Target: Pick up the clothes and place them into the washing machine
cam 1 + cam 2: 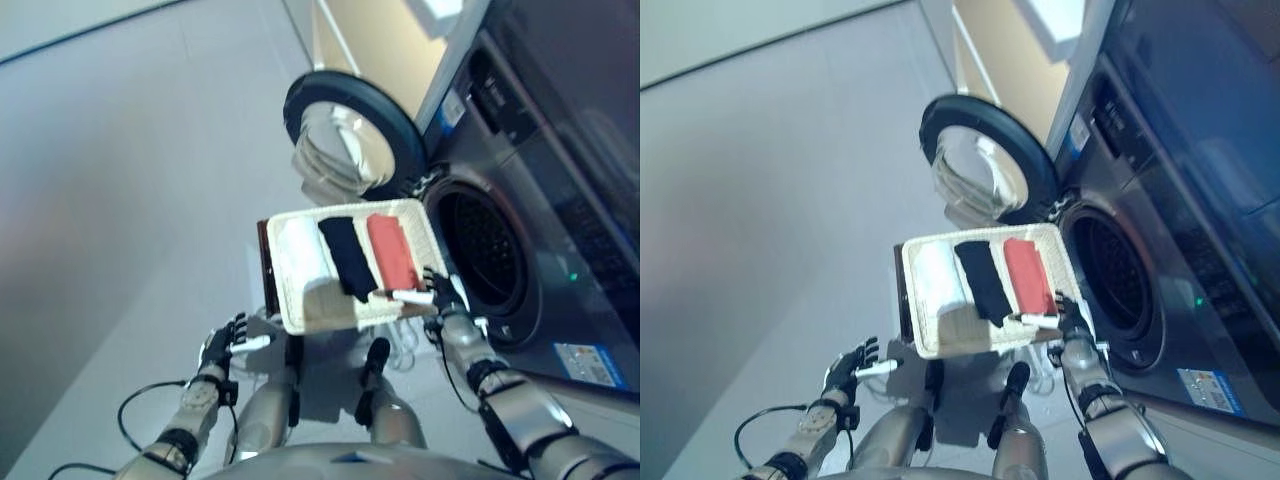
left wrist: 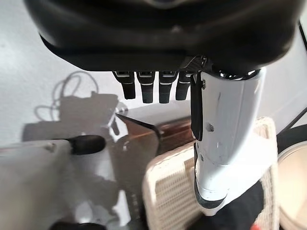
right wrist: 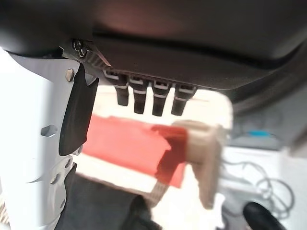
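Observation:
A white wicker basket (image 1: 345, 207) rests on a dark brown box (image 1: 264, 265) in front of the washing machine. In it lie a white cloth (image 1: 300, 250), a dark cloth (image 1: 345, 255) and a red cloth (image 1: 392, 250), side by side. My right hand (image 1: 440, 295) is at the basket's near right corner, fingers straight, thumb lying over the rim by the red cloth (image 3: 129, 143). It holds nothing. My left hand (image 1: 222, 345) is open and empty, low over the floor to the left of the basket.
The washing machine's dark drum opening (image 1: 485, 250) is just right of the basket. Its round door (image 1: 350, 135) stands swung open behind the basket. Pale floor (image 1: 120, 200) spreads to the left. The brown box (image 2: 168, 132) shows past my left fingers.

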You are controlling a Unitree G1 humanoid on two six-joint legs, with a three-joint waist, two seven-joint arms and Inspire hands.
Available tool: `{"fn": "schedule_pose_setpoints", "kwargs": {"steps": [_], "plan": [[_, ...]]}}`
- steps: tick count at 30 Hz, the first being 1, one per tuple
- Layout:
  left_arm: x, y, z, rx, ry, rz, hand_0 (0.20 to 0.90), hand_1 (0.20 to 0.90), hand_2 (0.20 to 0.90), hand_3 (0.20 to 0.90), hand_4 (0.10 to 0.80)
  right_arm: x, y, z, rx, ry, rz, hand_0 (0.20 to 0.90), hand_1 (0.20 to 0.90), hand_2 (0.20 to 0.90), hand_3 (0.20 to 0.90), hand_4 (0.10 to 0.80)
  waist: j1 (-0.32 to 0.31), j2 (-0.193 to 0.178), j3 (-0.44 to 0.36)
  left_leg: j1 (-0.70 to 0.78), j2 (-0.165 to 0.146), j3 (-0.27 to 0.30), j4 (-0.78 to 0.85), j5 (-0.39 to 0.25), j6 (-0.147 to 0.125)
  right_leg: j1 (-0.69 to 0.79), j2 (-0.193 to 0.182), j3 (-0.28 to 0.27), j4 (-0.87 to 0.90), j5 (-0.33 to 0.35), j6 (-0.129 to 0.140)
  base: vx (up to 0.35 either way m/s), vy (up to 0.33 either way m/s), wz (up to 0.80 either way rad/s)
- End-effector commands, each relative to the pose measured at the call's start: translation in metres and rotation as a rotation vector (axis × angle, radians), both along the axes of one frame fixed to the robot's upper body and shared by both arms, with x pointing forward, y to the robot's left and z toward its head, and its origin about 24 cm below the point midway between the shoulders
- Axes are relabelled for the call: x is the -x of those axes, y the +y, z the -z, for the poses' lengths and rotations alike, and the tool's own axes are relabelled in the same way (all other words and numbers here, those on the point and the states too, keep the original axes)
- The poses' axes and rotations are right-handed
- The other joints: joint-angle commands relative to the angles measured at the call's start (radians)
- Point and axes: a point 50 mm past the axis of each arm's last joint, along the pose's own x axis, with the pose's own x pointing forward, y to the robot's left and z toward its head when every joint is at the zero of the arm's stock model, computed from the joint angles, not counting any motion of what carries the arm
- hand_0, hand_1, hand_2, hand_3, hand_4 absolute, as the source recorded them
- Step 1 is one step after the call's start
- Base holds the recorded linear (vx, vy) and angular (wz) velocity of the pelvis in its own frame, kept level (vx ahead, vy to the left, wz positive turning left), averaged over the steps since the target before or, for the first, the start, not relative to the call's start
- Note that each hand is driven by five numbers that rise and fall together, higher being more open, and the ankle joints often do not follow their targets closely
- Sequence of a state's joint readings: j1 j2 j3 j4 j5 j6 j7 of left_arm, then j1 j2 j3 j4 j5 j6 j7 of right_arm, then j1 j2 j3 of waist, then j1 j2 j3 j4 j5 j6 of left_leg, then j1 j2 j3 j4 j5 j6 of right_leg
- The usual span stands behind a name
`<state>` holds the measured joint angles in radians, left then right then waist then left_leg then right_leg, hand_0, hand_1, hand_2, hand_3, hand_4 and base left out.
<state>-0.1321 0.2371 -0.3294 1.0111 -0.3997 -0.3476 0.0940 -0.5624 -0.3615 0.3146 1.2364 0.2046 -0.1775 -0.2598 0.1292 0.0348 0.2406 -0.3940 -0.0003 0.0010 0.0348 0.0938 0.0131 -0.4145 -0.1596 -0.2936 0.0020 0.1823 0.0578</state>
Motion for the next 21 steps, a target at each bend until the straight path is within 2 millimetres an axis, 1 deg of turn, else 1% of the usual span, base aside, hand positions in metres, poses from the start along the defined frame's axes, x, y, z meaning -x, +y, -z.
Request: {"fn": "schedule_pose_setpoints", "kwargs": {"steps": [1, 2, 3, 4, 5, 7, 8, 10, 11, 13, 14, 17, 21], "plan": [[-0.037, 0.009, -0.040, 0.004, -0.244, -0.037, 0.900, 0.900, 0.900, 0.900, 0.800, -0.037, -0.023, -0.062, 0.135, -0.213, 0.038, 0.900, 0.900, 0.900, 0.900, 0.800, 0.019, -0.006, 0.026, -0.122, 0.018, -0.025, 0.107, -0.046, -0.085, -0.001, -0.046, 0.017, 0.131, -0.126, 0.053, -0.033, 0.006, 0.07], [-0.039, 0.008, -0.046, 0.012, -0.277, -0.025, 0.900, 0.900, 0.900, 0.900, 0.800, -0.042, -0.029, -0.074, 0.157, -0.235, 0.056, 0.900, 0.900, 0.900, 0.900, 0.800, 0.024, 0.001, 0.035, -0.150, 0.014, -0.025, 0.130, -0.053, -0.087, -0.033, -0.050, 0.019, 0.154, -0.131, 0.051, -0.033, 0.006, 0.06], [-0.040, 0.008, -0.046, 0.013, -0.278, -0.025, 0.900, 0.900, 0.900, 0.900, 0.800, -0.043, -0.029, -0.074, 0.157, -0.235, 0.055, 0.900, 0.900, 0.900, 0.900, 0.800, 0.024, 0.001, 0.033, -0.153, 0.014, -0.025, 0.132, -0.053, -0.087, -0.036, -0.050, 0.019, 0.156, -0.131, 0.051, -0.023, 0.031, 0.03], [-0.042, 0.005, -0.052, 0.015, -0.314, -0.007, 0.900, 0.900, 0.900, 0.900, 0.800, -0.051, -0.036, -0.093, 0.195, -0.272, 0.088, 0.900, 0.900, 0.900, 0.900, 0.800, 0.031, 0.008, 0.041, -0.194, 0.013, -0.026, 0.163, -0.063, -0.089, -0.078, -0.054, 0.025, 0.189, -0.141, 0.048, -0.014, 0.035, 0.04], [-0.045, 0.003, -0.057, 0.018, -0.338, 0.004, 0.900, 0.900, 0.900, 0.900, 0.800, -0.054, -0.042, -0.104, 0.224, -0.290, 0.113, 0.900, 0.900, 0.900, 0.900, 0.800, 0.033, 0.015, 0.046, -0.222, 0.010, -0.023, 0.186, -0.070, -0.089, -0.113, -0.055, 0.031, 0.219, -0.149, 0.046, -0.021, 0.057, 0.04], [-0.045, 0.000, -0.059, 0.020, -0.348, 0.024, 0.900, 0.900, 0.900, 0.900, 0.800, -0.057, -0.048, -0.114, 0.247, -0.310, 0.144, 0.900, 0.900, 0.900, 0.900, 0.800, 0.034, 0.020, 0.049, -0.257, 0.008, -0.021, 0.218, -0.085, -0.087, -0.151, -0.057, 0.040, 0.252, -0.162, 0.041, 0.002, 0.050, 0.06], [-0.045, 0.000, -0.059, 0.020, -0.348, 0.024, 0.900, 0.900, 0.900, 0.900, 0.800, -0.057, -0.048, -0.114, 0.247, -0.310, 0.144, 0.900, 0.900, 0.900, 0.900, 0.800, 0.034, 0.020, 0.047, -0.259, 0.008, -0.021, 0.219, -0.085, -0.087, -0.153, -0.057, 0.040, 0.253, -0.162, 0.041, 0.014, 0.038, 0.06], [-0.046, -0.006, -0.061, 0.023, -0.357, 0.051, 0.900, 0.900, 0.900, 0.900, 0.800, -0.058, -0.060, -0.128, 0.277, -0.327, 0.201, 0.900, 0.900, 0.900, 0.900, 0.800, 0.041, 0.034, 0.056, -0.299, 0.003, -0.019, 0.257, -0.100, -0.081, -0.191, -0.057, 0.052, 0.286, -0.175, 0.035, 0.020, 0.065, 0.03], [-0.045, -0.006, -0.061, 0.018, -0.354, 0.051, 0.900, 0.900, 0.900, 0.900, 0.800, -0.060, -0.061, -0.134, 0.282, -0.342, 0.210, 0.900, 0.900, 0.900, 0.900, 0.800, 0.042, 0.037, 0.057, -0.309, 0.003, -0.018, 0.266, -0.104, -0.079, -0.203, -0.057, 0.055, 0.292, -0.177, 0.033, 0.023, 0.059, -0.01], [-0.045, -0.006, -0.061, 0.013, -0.356, 0.059, 0.900, 0.900, 0.900, 0.900, 0.800, -0.061, -0.062, -0.138, 0.297, -0.346, 0.213, 0.900, 0.900, 0.900, 0.900, 0.800, 0.043, 0.042, 0.059, -0.318, 0.001, -0.016, 0.269, -0.107, -0.076, -0.217, -0.057, 0.062, 0.298, -0.177, 0.033, 0.011, 0.045, -0.06], [-0.045, -0.006, -0.061, 0.013, -0.353, 0.057, 0.900, 0.900, 0.900, 0.900, 0.800, -0.064, -0.062, -0.146, 0.306, -0.365, 0.215, 0.900, 0.900, 0.900, 0.900, 0.800, 0.041, 0.044, 0.063, -0.328, 0.000, -0.012, 0.273, -0.108, -0.074, -0.227, -0.058, 0.066, 0.299, -0.175, 0.032, 0.014, 0.070, -0.09], [-0.045, -0.009, -0.057, 0.011, -0.335, 0.058, 0.900, 0.900, 0.900, 0.900, 0.800, -0.067, -0.060, -0.151, 0.322, -0.373, 0.209, 0.900, 0.900, 0.900, 0.900, 0.800, 0.047, 0.053, 0.079, -0.346, -0.009, -0.015, 0.274, -0.106, -0.065, -0.247, -0.055, 0.075, 0.298, -0.172, 0.031, 0.005, 0.076, -0.10], [-0.048, -0.014, -0.059, 0.011, -0.344, 0.062, 0.900, 0.900, 0.900, 0.900, 0.800, -0.071, -0.056, -0.158, 0.333, -0.403, 0.210, 0.900, 0.900, 0.900, 0.900, 0.800, 0.044, 0.062, 0.091, -0.362, -0.013, -0.020, 0.269, -0.103, -0.063, -0.259, -0.054, 0.077, 0.293, -0.171, 0.030, 0.015, 0.020, -0.07]]}}
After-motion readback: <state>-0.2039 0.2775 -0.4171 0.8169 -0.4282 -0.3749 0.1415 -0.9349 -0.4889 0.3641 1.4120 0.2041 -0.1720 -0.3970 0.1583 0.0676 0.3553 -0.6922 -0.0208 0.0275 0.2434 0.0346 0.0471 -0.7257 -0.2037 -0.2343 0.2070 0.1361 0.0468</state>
